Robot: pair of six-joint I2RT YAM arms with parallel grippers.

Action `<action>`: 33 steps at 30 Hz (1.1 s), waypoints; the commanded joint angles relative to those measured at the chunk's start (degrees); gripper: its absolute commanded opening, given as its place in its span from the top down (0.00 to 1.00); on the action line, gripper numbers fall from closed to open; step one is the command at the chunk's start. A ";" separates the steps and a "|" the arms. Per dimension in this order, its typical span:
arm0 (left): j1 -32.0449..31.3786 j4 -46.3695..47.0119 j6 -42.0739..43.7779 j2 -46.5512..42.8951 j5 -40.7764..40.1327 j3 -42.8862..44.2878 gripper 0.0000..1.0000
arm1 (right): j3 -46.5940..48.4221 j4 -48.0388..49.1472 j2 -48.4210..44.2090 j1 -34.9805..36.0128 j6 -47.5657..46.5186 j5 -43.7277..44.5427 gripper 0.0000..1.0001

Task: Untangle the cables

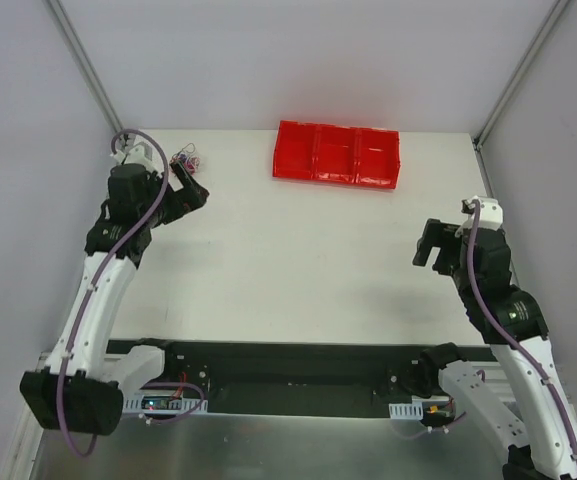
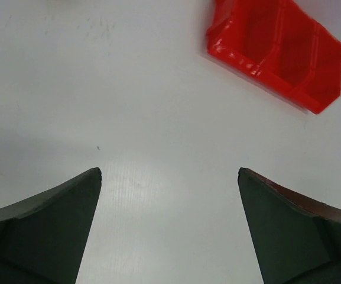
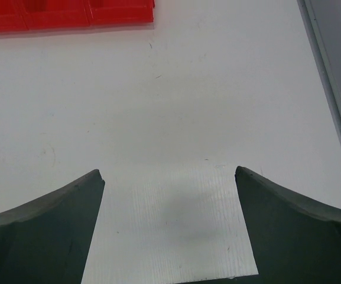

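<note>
A small knotted clump of very thin cables (image 1: 185,158), with red, whitish and dark purple-blue strands looped over one another, lay on the flat white worktop (image 1: 288,260) near its far left corner. In the overhead view the clump was tight and compact, with a few short loops sticking out at its edges. It was too small there to follow any single strand or to tell how the wires crossed. The left gripper (image 1: 194,188), black and two-fingered, hung well above the worktop, only looking close beside the cables from overhead, and its fingertips did not touch them. Seen from the left wrist, the left gripper (image 2: 169,171) stood spread wide, with only bare worktop between its dark fingers (image 2: 52,225) and nothing in its hold; the cables did not show in that view. A glossy red plastic bin (image 1: 336,156) with three compartments side by side stood at the far edge near the middle, well apart from the cables, and it appeared at the upper right of the left wrist view (image 2: 276,47). The right gripper (image 1: 428,245) hung over the right side of the worktop, far from the clump. Its wrist view showed it (image 3: 169,171) equally wide apart and holding nothing, with the red bin (image 3: 70,15) at the top left.
</note>
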 commanded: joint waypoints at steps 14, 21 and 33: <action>16.87 34.50 -33.55 51.20 8.31 13.20 0.02 | -1.27 2.64 -3.11 0.31 1.74 -6.87 0.04; 18.20 39.96 -42.07 72.04 13.16 26.48 0.01 | 0.92 -0.08 -3.73 0.31 1.74 -7.93 0.04; 15.74 40.77 -35.67 60.94 20.62 10.72 0.93 | -4.86 5.35 1.88 0.39 3.67 -15.46 0.04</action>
